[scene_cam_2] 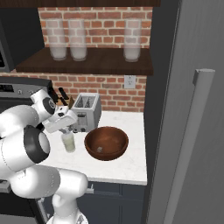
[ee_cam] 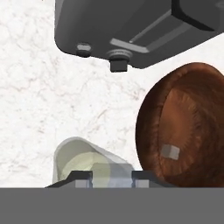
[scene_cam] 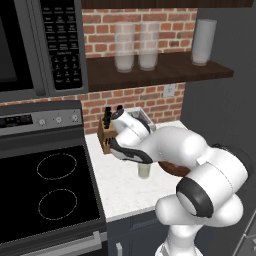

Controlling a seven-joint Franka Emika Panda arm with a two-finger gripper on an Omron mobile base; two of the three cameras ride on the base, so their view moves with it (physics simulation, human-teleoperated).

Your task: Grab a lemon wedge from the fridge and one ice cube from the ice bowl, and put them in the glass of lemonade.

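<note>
Lemonade in a short clear glass (scene_cam: 144,171) stood on the white marbled tabletop (scene_cam: 120,190), below the fingers (scene_cam: 131,156). From the right, a round reddish-brown wooden bowl (scene_cam_2: 106,143) sat just beside it, before a grey toaster (scene_cam_2: 86,112). The hand camera showed a pale ice cube (ee_cam: 170,151) in that grainy bowl; whether the fingers gripped anything could not be told.

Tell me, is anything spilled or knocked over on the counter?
Nothing stands out. The glass of lemonade stands upright on the white counter with no puddle around it, the wooden bowl sits level with one ice cube inside, and the toaster is upright.
</note>
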